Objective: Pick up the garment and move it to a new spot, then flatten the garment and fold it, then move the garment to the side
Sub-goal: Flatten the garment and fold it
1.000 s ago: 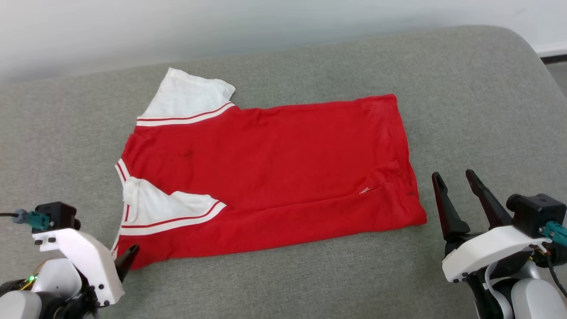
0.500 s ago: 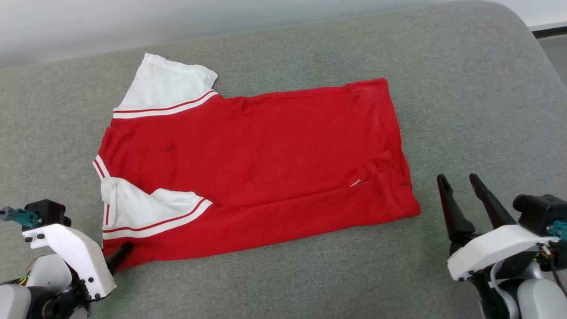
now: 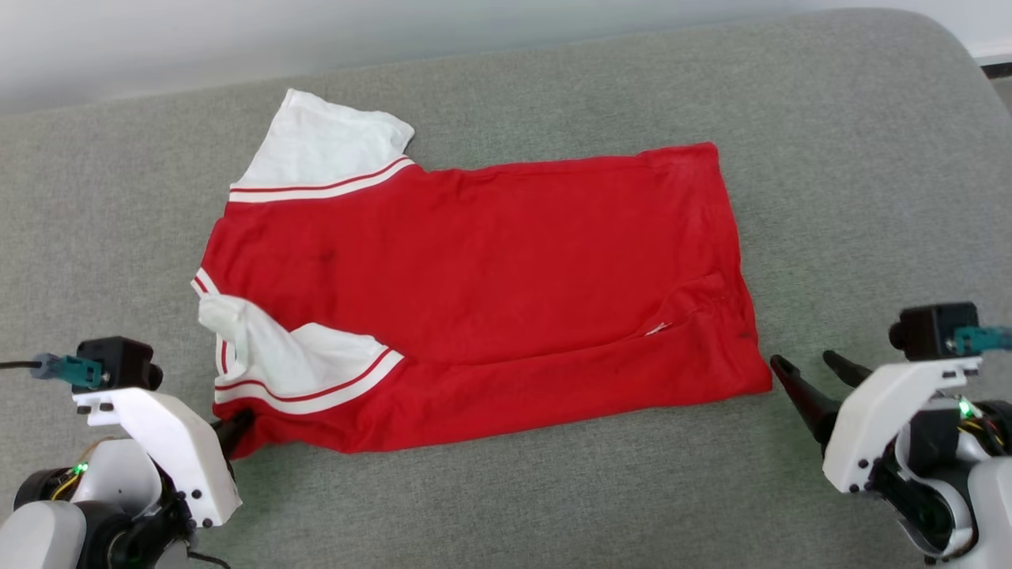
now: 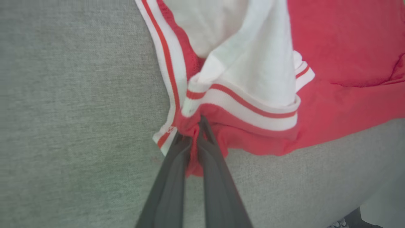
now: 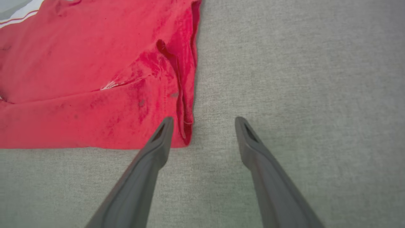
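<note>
Head view: a red garment lies spread flat across the middle of a grey upholstered surface, its long side running left to right. One white sleeve with striped trim points toward the upper left of the frame. A second white sleeve is folded inward over the red cloth at the lower left. A pale wall runs along the top edge.

The left claw sits at the lower left of the frame, its dark tip at the garment's lower left corner. In the left wrist view, the left claw rises from the bottom centre with its two fingers pressed together, pinching a small bunch of red cloth just below the striped sleeve cuff, beside the red-and-white trim.

The right claw is at the lower right of the head view, tips just beside the garment's lower right corner. In the right wrist view, the right claw is spread wide and holds nothing. Its left finger tip overlaps the garment's corner edge; its right finger is over bare grey fabric. Whether either tip touches the surface cannot be told
</note>
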